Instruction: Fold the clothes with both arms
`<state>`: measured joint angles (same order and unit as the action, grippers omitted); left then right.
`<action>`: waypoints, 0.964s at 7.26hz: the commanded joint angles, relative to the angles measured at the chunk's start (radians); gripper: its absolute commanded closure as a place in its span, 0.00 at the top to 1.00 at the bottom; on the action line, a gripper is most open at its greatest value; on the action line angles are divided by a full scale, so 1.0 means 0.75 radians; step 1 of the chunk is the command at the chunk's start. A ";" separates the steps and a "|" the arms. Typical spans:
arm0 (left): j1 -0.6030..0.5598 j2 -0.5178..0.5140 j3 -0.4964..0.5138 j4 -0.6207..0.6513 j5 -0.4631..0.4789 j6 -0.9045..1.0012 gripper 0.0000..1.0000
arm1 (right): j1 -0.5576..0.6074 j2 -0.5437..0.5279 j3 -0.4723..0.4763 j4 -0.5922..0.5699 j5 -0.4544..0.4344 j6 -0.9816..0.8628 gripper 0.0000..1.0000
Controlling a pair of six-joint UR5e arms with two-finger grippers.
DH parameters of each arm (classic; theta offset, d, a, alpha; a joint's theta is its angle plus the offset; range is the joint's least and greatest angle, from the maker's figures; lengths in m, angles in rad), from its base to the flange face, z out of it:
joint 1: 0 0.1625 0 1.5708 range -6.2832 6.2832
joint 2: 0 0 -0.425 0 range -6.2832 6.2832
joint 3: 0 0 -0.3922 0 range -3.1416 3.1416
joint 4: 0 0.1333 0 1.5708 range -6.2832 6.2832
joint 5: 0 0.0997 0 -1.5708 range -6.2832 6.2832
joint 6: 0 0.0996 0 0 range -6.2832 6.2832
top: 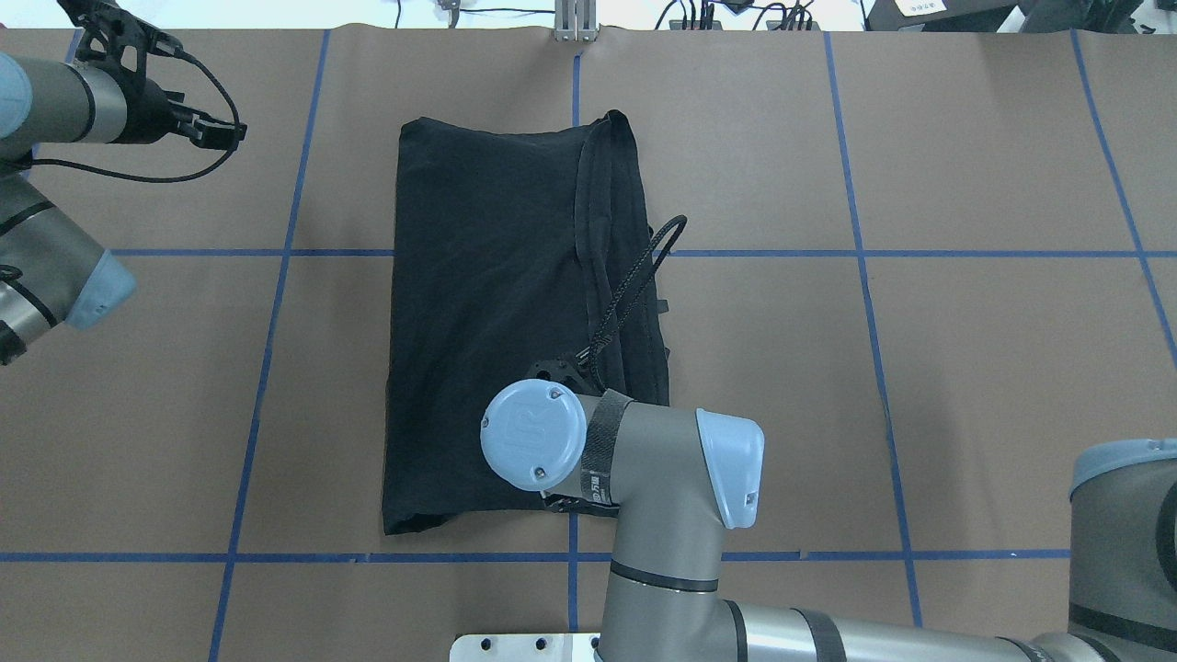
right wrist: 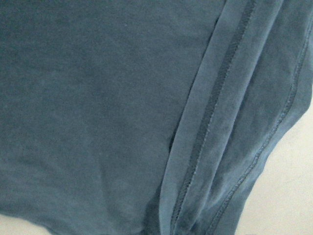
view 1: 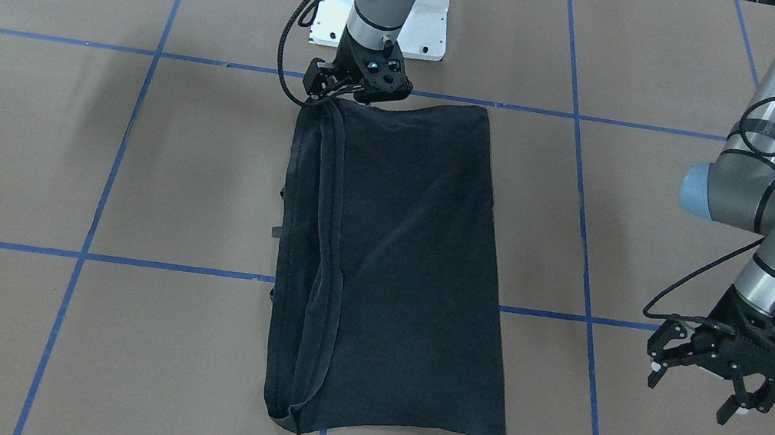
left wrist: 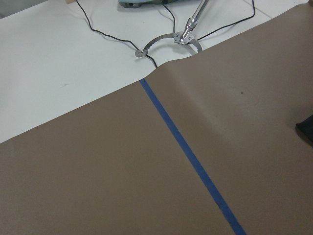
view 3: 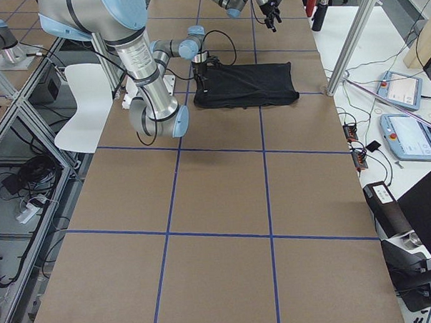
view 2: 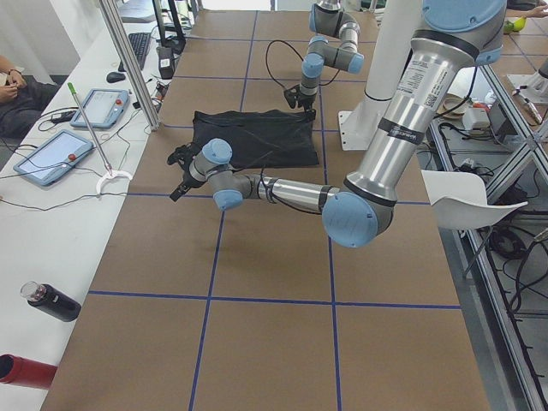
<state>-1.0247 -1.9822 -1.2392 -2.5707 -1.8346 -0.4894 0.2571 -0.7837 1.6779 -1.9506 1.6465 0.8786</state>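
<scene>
Embossed "UR" logo on the light-blue joint cap of the right arm; white print on its black band too small to read; lettering on left arm blurred.

Soft matt black cloth T-shirt, matt brown paper table cover, smooth blue tape lines
</scene>
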 commanded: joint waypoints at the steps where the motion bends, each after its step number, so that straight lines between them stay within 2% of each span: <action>1: 0.000 -0.004 0.000 0.004 0.000 0.000 1.00 | 0.001 0.002 -0.020 -0.007 -0.021 -0.050 0.87; 4: 0.000 -0.008 0.000 0.006 0.000 0.000 1.00 | 0.001 0.006 -0.018 -0.066 -0.046 -0.130 0.43; 5: 0.000 -0.010 0.000 0.008 0.000 0.000 1.00 | 0.003 0.010 -0.020 -0.072 -0.046 -0.130 0.22; 6: 0.002 -0.012 0.000 0.010 0.000 0.000 1.00 | 0.003 0.010 -0.018 -0.076 -0.046 -0.130 0.07; 7: 0.000 -0.012 0.000 0.010 0.000 0.000 1.00 | 0.001 0.010 -0.016 -0.077 -0.046 -0.128 0.02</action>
<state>-1.0240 -1.9902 -1.2395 -2.5640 -1.8346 -0.4893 0.2587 -0.7769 1.6643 -2.0060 1.6124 0.7818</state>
